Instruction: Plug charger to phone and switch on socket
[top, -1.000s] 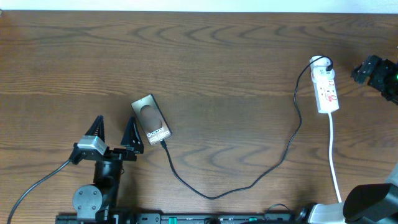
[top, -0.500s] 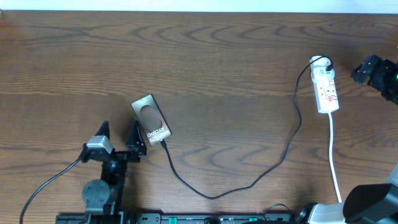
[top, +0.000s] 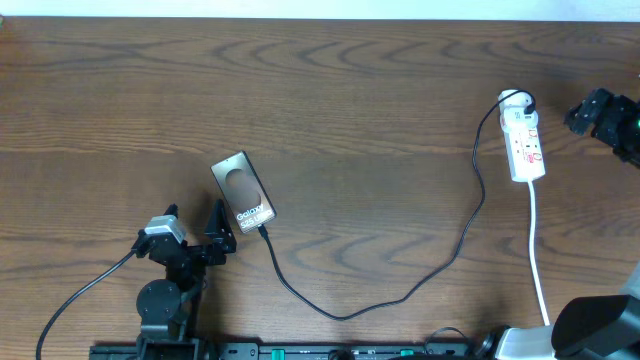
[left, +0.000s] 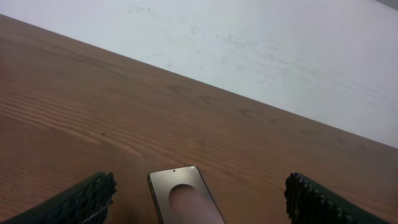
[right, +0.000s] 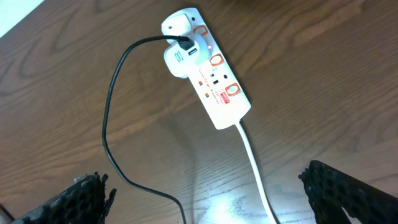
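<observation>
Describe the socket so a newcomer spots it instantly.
On the wooden table, look right, near the far edge. A white power strip lies there, a black cable plugged into its far end; only it has red markings.

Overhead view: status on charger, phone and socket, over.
Both open: left pincer by phone, right pincer off socket. Black charger meets phone's end, seating unclear. Nothing blocking.
</observation>
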